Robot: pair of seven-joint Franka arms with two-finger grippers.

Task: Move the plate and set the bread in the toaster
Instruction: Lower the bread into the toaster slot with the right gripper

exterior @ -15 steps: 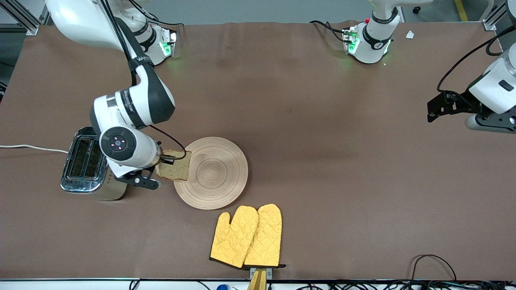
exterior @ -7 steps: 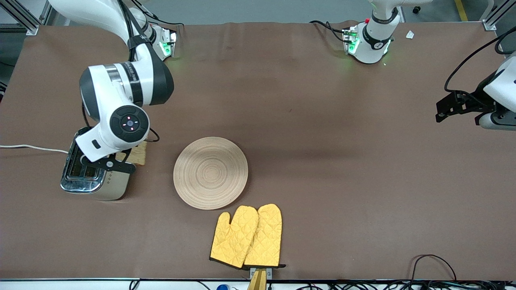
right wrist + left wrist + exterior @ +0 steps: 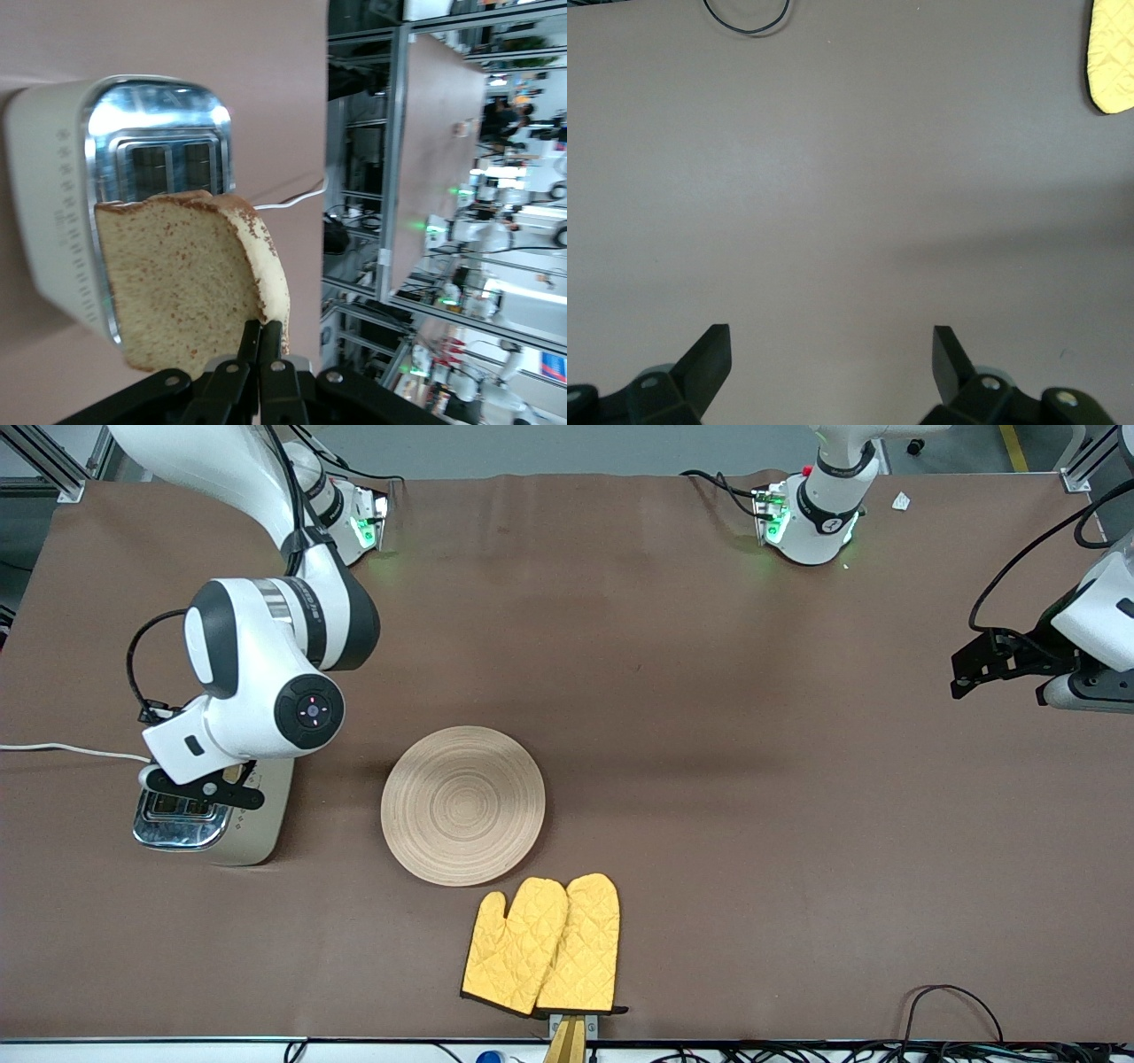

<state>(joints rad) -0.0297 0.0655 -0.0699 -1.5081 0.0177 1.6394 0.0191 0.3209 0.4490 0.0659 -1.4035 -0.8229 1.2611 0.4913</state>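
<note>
My right gripper [image 3: 263,329] is shut on one edge of the bread [image 3: 182,283], a brown speckled slice held upright. It hangs just above the toaster [image 3: 53,195], over the slots in the chrome top [image 3: 164,115]. In the front view the right hand [image 3: 208,779] covers the bread and much of the toaster [image 3: 257,828], which stands at the right arm's end of the table. The wooden plate [image 3: 462,804] lies bare beside the toaster, toward the table's middle. My left gripper [image 3: 830,341] is open and empty over bare table at the left arm's end [image 3: 966,669].
A pair of yellow oven mitts [image 3: 542,943] lies nearer to the front camera than the plate; one tip shows in the left wrist view [image 3: 1109,53]. The toaster's white cord [image 3: 71,751] runs off the table's end. A black cable loop [image 3: 952,1005] lies at the front edge.
My right gripper has carried the bread from the plate's edge to over the toaster's top. The plate has not moved. The left arm has shifted only slightly.
</note>
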